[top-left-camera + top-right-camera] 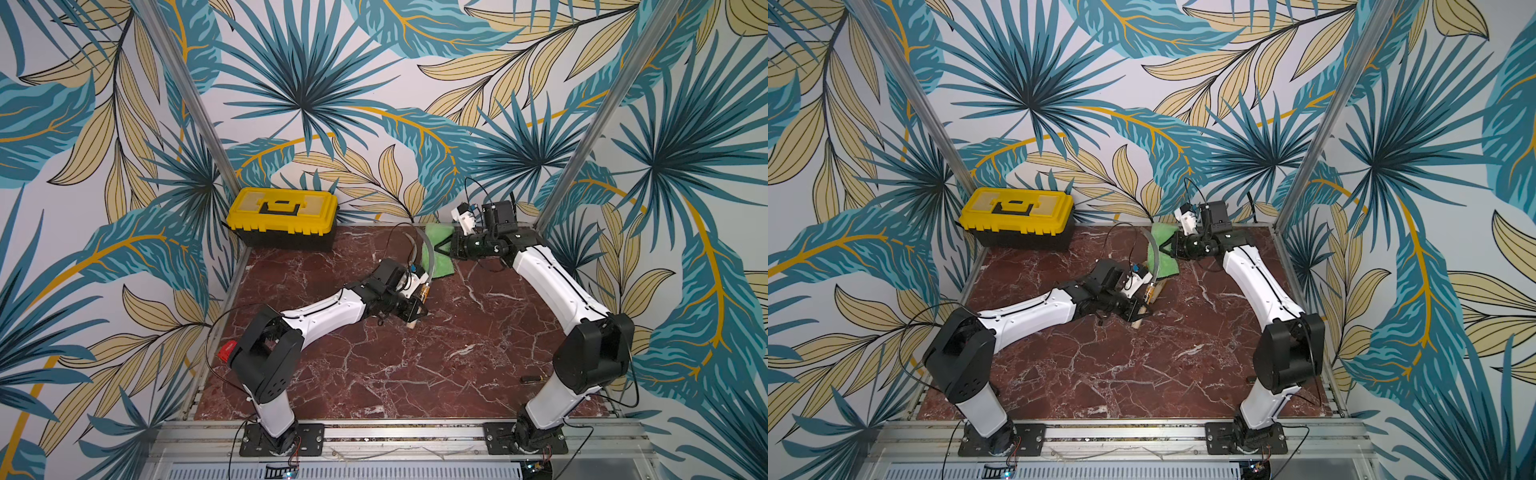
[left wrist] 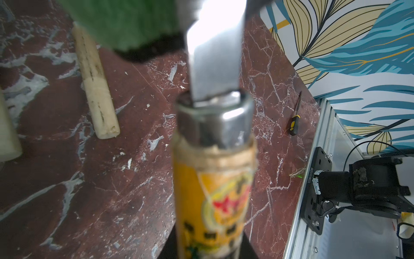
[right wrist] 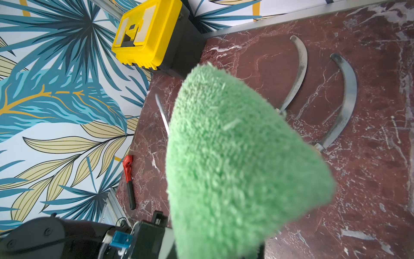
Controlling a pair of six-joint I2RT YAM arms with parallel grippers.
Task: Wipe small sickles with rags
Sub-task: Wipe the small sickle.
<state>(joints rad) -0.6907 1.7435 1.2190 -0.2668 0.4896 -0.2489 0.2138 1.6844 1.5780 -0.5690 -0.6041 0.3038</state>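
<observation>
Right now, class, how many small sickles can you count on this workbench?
3. One sickle is held in the left gripper. A second sickle and a third sickle lie side by side on the table. The arms may hide others.

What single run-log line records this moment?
left tool: shut on sickle handle | right tool: shut on rag | rag: beside blade | other sickles: on table

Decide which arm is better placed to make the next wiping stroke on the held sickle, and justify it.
Right. The right fingers pinch the green rag beside the raised blade; the left fingers are occupied clamping that sickle's handle.
</observation>
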